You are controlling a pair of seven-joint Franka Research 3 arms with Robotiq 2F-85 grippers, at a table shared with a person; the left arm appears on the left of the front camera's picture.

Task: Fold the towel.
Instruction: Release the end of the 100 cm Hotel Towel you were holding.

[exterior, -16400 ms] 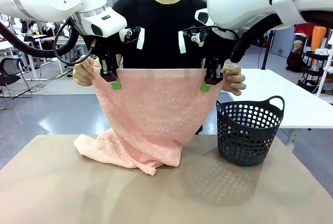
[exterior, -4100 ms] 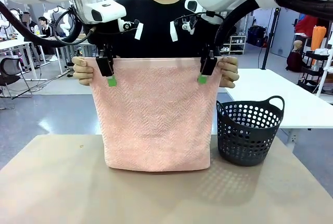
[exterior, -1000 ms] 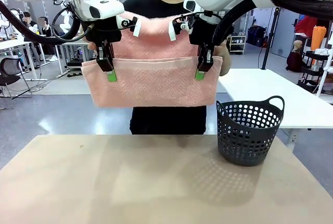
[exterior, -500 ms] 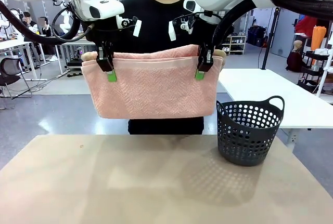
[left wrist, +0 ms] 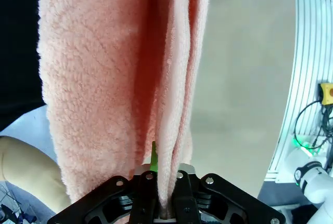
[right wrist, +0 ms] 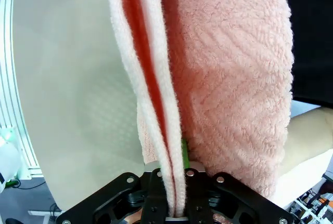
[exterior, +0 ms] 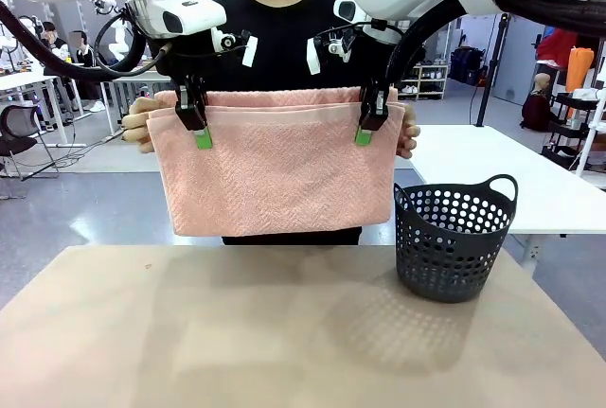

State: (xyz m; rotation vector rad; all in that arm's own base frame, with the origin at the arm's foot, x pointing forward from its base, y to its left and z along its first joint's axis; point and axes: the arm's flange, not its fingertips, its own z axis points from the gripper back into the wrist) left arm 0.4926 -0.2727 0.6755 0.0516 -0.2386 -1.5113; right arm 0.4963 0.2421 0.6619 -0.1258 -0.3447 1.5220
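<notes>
The towel (exterior: 275, 176) is held up in the air, above and to the left of the basket (exterior: 454, 238), doubled over, its top edge pinched tight by the left hand (exterior: 199, 132) and the right hand (exterior: 365, 126), probably so the fold is hung flat and even. The outer corners are steadied by the person's two hands (exterior: 140, 129); counted, that makes one towel, one basket, two robot hands.

From my station the front view was bright and evenly lit, apparently from overhead, with soft shadows of the towel (exterior: 275, 167) and basket (exterior: 454, 238) on the table (exterior: 114, 351), while both wrist views bent at the edges and the pile nearest the lens looked soft.
</notes>
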